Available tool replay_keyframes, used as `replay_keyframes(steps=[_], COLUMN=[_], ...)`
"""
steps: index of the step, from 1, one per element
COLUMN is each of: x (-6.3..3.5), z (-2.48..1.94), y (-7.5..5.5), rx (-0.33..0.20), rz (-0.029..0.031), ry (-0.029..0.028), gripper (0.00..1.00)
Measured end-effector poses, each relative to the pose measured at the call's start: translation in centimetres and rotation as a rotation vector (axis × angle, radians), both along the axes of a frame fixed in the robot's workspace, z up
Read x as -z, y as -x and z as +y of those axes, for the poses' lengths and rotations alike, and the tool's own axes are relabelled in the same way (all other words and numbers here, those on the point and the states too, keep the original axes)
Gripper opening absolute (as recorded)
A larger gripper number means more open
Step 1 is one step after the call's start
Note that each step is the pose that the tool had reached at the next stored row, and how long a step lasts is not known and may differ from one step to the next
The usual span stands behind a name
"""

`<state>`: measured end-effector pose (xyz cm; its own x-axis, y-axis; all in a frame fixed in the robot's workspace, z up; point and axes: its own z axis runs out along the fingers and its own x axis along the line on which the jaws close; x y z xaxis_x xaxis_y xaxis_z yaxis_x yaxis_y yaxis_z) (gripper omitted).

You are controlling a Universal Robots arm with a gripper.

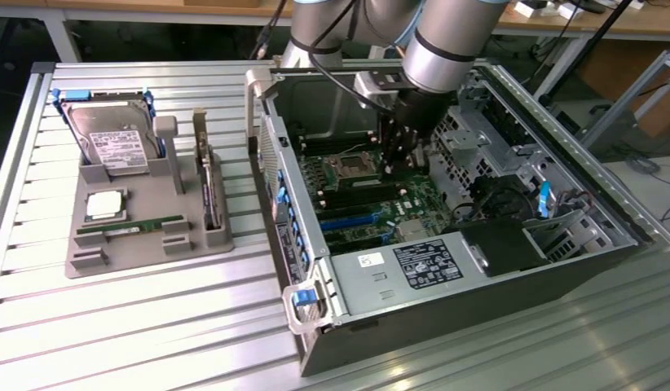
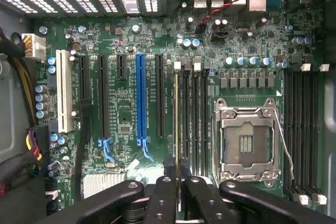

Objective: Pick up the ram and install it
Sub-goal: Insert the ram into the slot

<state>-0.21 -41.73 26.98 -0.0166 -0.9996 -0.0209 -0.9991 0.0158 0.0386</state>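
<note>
Inside the open computer case (image 1: 465, 269), we see the claw (image 2: 178, 182) lowered over the green mainboard (image 2: 126, 119), clenched on the ram (image 2: 175, 124). The ram stands on edge, seen edge-on in the wrist view as a thin strip between the black fingers (image 2: 160, 198), lined up with the first of the black memory slots (image 2: 195, 124) beside the empty processor socket (image 2: 247, 142). On the exterior view's left, we note a grey holder (image 1: 139, 236) carrying a hard drive (image 1: 112, 142), a square processor (image 1: 104, 205) and a second green stick (image 1: 129, 227).
</note>
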Motion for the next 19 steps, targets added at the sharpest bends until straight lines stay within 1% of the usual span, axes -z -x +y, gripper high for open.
replay_keyframes(steps=[3,5,7,9,11,12,14,19], x=[0.11,0.25,0.43,0.72,0.87,0.94,1.18,1.72], z=[0.0,0.0,0.0,0.0,0.02,0.06,0.32,0.38], y=[0.0,0.0,0.0,0.4,0.5,0.5,0.5,0.5], rx=[-0.022,-0.03,-0.03,-0.029,-0.018,-0.011,-0.003,-0.003], rz=[0.0001,0.0,0.0,0.0,0.0001,0.0001,0.0,0.0001], ry=[0.0034,0.0038,0.0045,0.0048,0.0049,0.0049,0.0045,0.0048], gripper=[0.13,0.13,0.13,0.13,0.13,0.13,0.13,0.13])
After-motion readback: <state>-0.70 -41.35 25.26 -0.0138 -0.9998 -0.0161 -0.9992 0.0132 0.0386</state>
